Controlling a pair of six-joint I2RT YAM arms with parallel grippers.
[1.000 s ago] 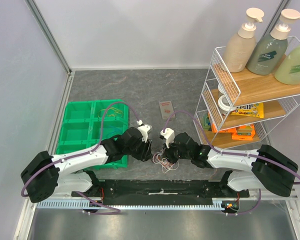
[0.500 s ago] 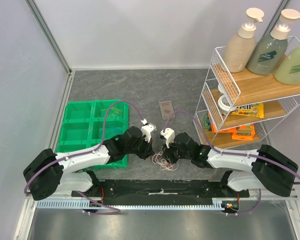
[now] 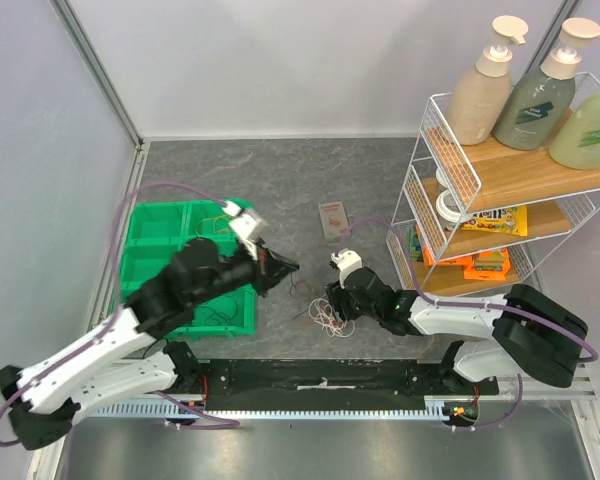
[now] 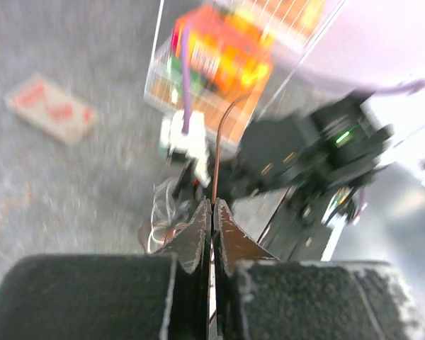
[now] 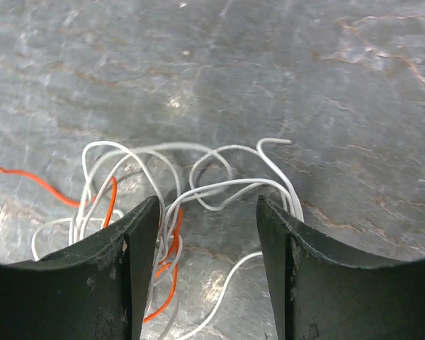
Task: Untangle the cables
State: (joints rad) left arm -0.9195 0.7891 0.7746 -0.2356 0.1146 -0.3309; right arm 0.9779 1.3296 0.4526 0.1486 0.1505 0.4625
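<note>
Currently: the extraction step. One strand is being drawn out of the knot.

- Task item: the loose tangle of thin white and orange cables (image 5: 191, 180) lies flat on the grey marbled worktop (image 5: 340, 71), just right of the green plastic compartment tray (image 3: 155, 230), off its near-right corner.
- Your left hand (image 4: 212, 207) is raised above the tray's right edge. It is clenched on a single thin orange-brown strand (image 4: 215, 163), pinched right at the fingertips. From there the strand runs down towards the tangle. The left wrist view is blurred, so you cannot tell how taut it is.
- Your right hand (image 5: 207, 205) sits low over the tangle, right of the tray, with its fingers spread apart and nothing between them. White loops and an orange length lie under and between the two pads. Whether the pads touch the worktop, you cannot tell.

Judgement on the next move: close the right hand on the body of the tangle to anchor it, then carry the left hand up and away over the tray so the strand slides free.

Risk, as a guess: without an anchor, the whole bundle may lift with the strand.
</note>
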